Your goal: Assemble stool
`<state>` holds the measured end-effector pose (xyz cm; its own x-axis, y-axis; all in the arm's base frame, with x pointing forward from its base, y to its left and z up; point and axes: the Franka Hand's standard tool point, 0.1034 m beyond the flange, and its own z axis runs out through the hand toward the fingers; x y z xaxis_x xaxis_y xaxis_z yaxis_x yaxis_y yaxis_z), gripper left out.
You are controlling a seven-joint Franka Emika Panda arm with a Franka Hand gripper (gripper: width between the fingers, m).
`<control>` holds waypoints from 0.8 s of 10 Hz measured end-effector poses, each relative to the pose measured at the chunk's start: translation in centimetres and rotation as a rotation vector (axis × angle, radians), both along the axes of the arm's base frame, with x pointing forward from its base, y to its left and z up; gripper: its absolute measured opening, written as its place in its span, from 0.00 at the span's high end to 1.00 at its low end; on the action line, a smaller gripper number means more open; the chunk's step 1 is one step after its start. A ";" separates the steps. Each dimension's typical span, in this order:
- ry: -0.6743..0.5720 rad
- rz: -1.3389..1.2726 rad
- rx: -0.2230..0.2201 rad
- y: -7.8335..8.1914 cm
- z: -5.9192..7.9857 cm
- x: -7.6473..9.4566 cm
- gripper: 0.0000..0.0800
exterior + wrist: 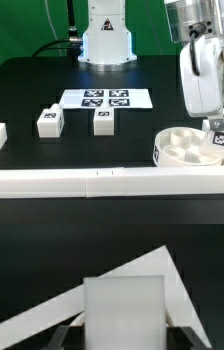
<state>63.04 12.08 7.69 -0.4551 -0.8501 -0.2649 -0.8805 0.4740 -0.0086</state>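
Just below claw (122,335), clamped on a leg (122,303), seat disc (164,153).
Risks jamming askew or slipping from grip if lowered tilted or off-centre.

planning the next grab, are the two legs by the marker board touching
Apart. Exterior view shows bare table between one leg and the other leg.

We're seeing the black tabletop (30,85) carrying the marker board (105,98), a leg block (49,121) and a second leg block (103,120) near it, plus the seat disc (190,147) beside a long white rail (110,182).
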 end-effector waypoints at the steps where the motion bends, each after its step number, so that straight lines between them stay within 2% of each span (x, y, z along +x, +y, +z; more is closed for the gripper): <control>1: 0.005 -0.029 0.007 0.0 0.0 0.0 0.57; 3: 0.002 -0.012 0.006 0.1 0.0 0.0 0.57; 4: 0.001 -0.006 0.005 0.1 0.0 0.0 0.35; 5: -0.004 0.024 0.002 0.1 0.1 0.0 0.24; 6: -0.028 0.101 -0.006 -0.2 1.0 0.2 0.20; 8: -0.088 0.231 -0.029 -1.4 3.1 0.8 0.19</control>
<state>63.80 10.71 10.78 -0.2245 -0.9368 -0.2685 -0.9606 0.2591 -0.1007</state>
